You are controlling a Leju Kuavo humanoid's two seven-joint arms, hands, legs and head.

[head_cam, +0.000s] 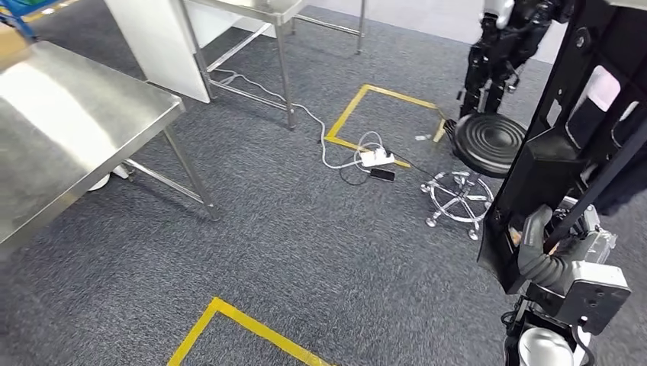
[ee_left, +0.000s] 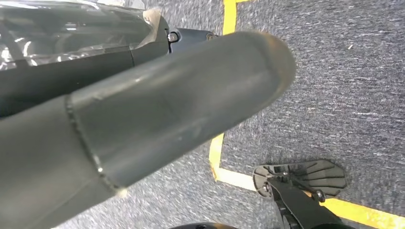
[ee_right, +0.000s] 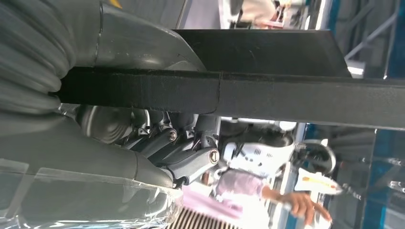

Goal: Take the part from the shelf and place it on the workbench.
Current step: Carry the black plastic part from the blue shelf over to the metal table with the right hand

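The part [head_cam: 580,130] is a long black moulded panel with cut-outs, standing upright at the right of the head view. My right hand [head_cam: 545,255] grips it near its lower end. In the right wrist view the dark fingers [ee_right: 186,152] curl under the panel's black edge [ee_right: 267,90]. The steel workbench [head_cam: 69,145] stands at the left, a cardboard box on its far end, well apart from the panel. My left hand [ee_left: 143,119] hangs over the carpet with its thumb stretched out and nothing in it.
A black round stool [head_cam: 488,141] on a chrome base stands just left of the panel. A white power strip [head_cam: 378,158] and cables lie on the grey carpet, on and beside yellow tape lines [head_cam: 244,324]. Another robot [head_cam: 503,46] stands at the back right. A second steel table [head_cam: 259,15] stands behind.
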